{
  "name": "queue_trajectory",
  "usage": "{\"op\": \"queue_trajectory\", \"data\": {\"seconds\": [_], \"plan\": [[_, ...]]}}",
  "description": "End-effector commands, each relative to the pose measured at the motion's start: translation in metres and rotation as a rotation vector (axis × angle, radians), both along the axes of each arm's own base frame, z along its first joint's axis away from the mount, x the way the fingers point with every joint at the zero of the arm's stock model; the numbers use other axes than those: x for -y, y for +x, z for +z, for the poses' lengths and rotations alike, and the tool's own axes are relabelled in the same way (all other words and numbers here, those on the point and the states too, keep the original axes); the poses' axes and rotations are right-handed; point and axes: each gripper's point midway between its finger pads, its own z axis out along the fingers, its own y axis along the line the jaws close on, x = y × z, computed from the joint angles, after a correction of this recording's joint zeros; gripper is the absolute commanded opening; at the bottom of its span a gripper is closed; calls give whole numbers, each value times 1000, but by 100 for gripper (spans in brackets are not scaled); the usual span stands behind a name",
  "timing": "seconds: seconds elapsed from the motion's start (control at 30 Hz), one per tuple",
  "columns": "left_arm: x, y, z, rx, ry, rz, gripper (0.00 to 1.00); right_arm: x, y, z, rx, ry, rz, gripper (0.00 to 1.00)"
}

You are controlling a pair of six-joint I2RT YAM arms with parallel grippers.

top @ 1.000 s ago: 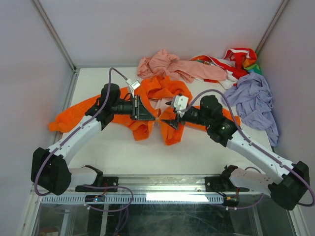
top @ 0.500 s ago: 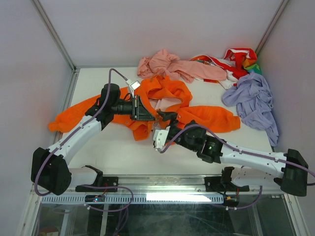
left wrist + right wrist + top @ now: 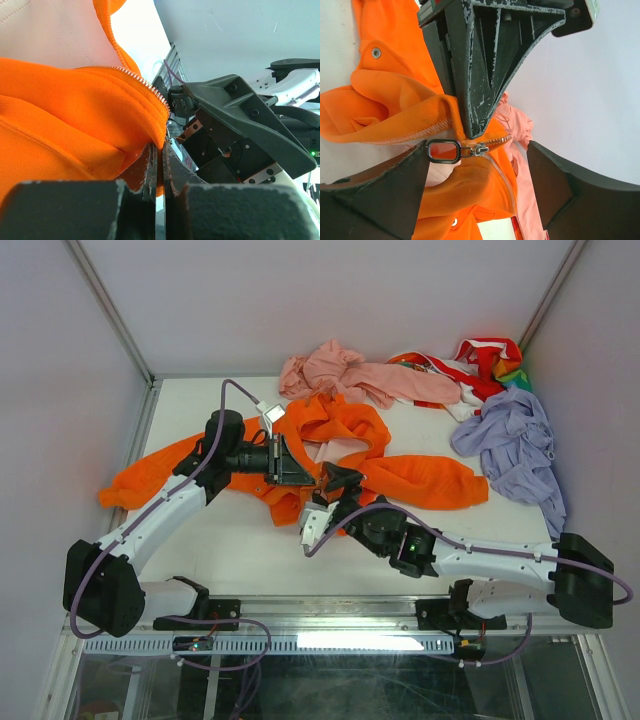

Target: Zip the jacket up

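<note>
The orange jacket lies crumpled mid-table, its pale lining showing. My left gripper is shut on the jacket's orange edge beside the zipper teeth. My right gripper is open, just right of the left one. In the right wrist view its fingers stand wide apart, with the dark zipper pull ring and slider between them, the ring close to one finger. The left gripper's shut fingers pinch the fabric just above the slider.
A pale pink garment lies behind the jacket. A lilac garment lies at the right edge. A red, white and multicoloured garment sits in the back right corner. Walls close in on three sides.
My right arm has swung down and round to the near side, its gripper now meeting the zipper from the front. The left arm has kept its hold and not moved.
</note>
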Motion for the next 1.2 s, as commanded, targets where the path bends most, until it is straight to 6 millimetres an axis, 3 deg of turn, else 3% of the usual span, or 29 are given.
{"op": "queue_trajectory", "data": {"seconds": [0.0,0.3,0.33,0.37,0.73,1.17], "plan": [[1,-5,19,21,-44,-29,0,6,2,38,55,107,-31,78],[-1,-6,11,7,-24,-13,0,11,-8,48,11,90,10,72],[-2,-7,11,7,-23,-14,0,5,-14,46,-48,132,50,61],[-2,-7,10,9,-21,-12,0,4,-17,47,-67,140,63,58],[-4,-12,8,5,-15,-13,0,0,-21,52,-126,178,87,36],[-7,-16,4,8,-2,-9,0,-10,-24,59,-249,214,153,24]]}}
